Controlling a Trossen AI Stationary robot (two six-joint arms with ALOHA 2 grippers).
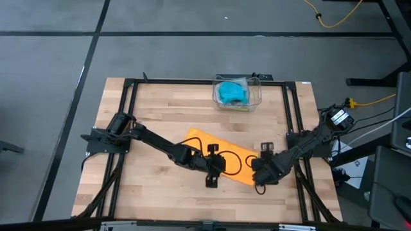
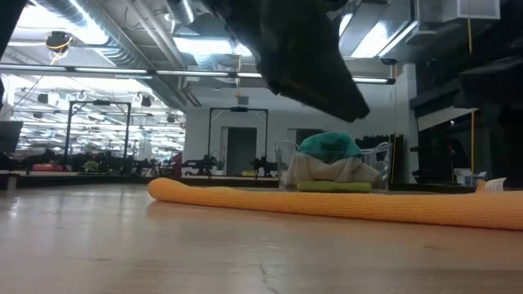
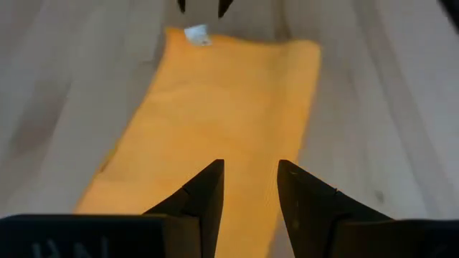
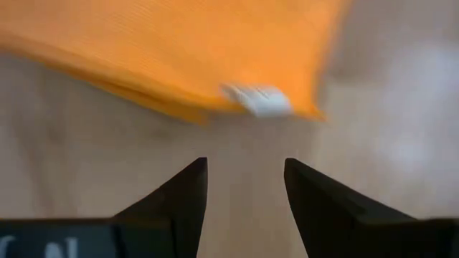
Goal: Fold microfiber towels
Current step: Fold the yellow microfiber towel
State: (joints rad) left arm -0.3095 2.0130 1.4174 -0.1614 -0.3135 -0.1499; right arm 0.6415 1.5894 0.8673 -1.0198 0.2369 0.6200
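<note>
An orange microfiber towel [image 1: 200,138] lies on the table as a long flat strip, slanting from the middle toward the near right. A white tag [image 4: 258,100] sits at its near right end. My left gripper [image 3: 251,179] hovers open above the strip's near part, nothing between its fingers. My right gripper [image 4: 246,175] stands open over bare wood just off the tagged end. A teal towel [image 1: 231,92] lies on top in the clear bin [image 1: 257,96], with a grey one [image 2: 327,170] and a lime green one [image 2: 331,187] under it.
The clear bin stands at the table's far edge, right of the middle. A black frame [image 1: 128,96] runs along the table's far, left and right sides. Bare wood [image 1: 154,192] lies to the near left of the orange strip.
</note>
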